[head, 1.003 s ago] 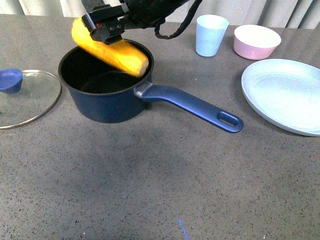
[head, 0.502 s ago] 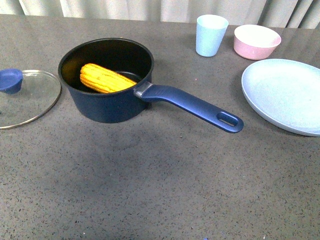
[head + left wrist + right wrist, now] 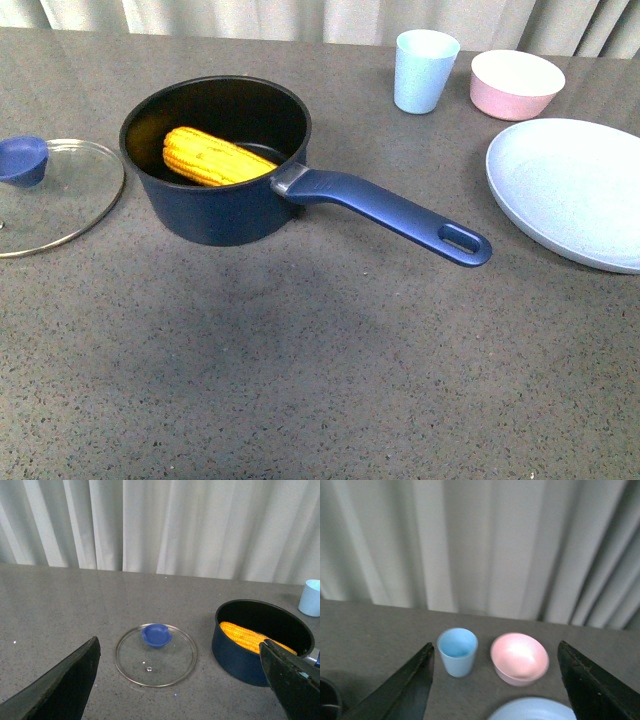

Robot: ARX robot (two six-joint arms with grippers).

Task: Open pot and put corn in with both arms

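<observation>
The navy pot [image 3: 225,205] stands open on the grey table, its long blue handle [image 3: 400,212] pointing right and towards me. The yellow corn [image 3: 213,157] lies inside it, tilted against the wall. The pot [image 3: 240,655] with the corn [image 3: 247,636] also shows in the left wrist view. Neither arm shows in the front view. My left gripper [image 3: 182,682] is open and empty, high above the table, looking down at the lid and pot. My right gripper [image 3: 502,680] is open and empty, raised in front of the cup and bowl.
A glass lid [image 3: 55,195] with a blue knob [image 3: 22,160] lies flat left of the pot; it also shows in the left wrist view [image 3: 156,655]. A light blue cup [image 3: 425,70], a pink bowl [image 3: 515,83] and a pale blue plate [image 3: 570,190] sit at the right.
A few seconds ago a gripper held the corn over the pot rim. It let go, the corn dropped into the pot, and the arm left the front view.
</observation>
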